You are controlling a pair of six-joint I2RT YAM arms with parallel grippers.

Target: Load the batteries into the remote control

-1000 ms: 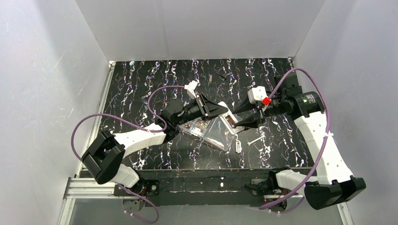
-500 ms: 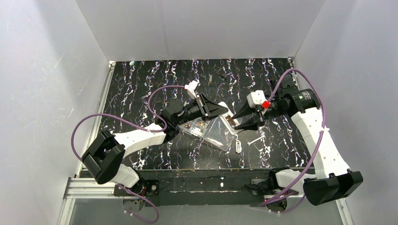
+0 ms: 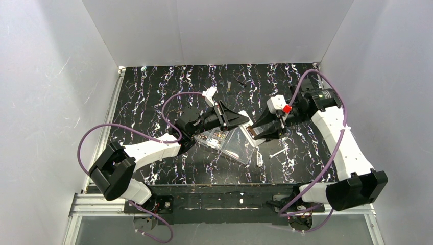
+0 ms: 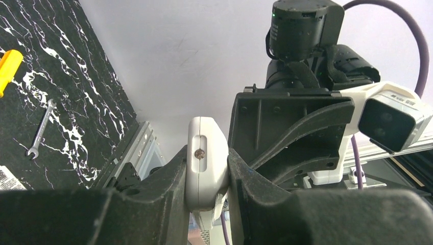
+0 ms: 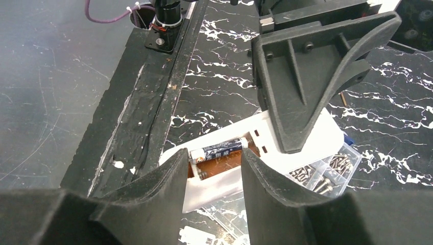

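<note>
My left gripper [image 3: 243, 121] is shut on the white remote control [image 3: 250, 131] and holds it above the table; in the left wrist view the remote control [image 4: 206, 158] stands edge-on, squeezed in the left gripper [image 4: 207, 176]. My right gripper [image 5: 213, 159] is open just over the remote control's [image 5: 327, 133] open brown battery bay, with nothing between its fingers. One dark-labelled battery [image 5: 220, 148] lies in the bay's far slot. From above, the right gripper [image 3: 261, 133] sits right beside the remote. The left finger [image 5: 306, 87] presses on the remote's white body.
A clear organiser box [image 3: 227, 141] with screws [image 5: 327, 171] lies under the remote. A small wrench [image 3: 277, 152] and a white labelled piece [image 3: 259, 159] lie to the right. The left wrist view shows the wrench [image 4: 40, 130] and a yellow screwdriver handle [image 4: 9, 64].
The right arm has swung left, bringing its gripper closer over the remote's battery bay, and its jaws have narrowed a little. The left arm has held still with the remote.
</note>
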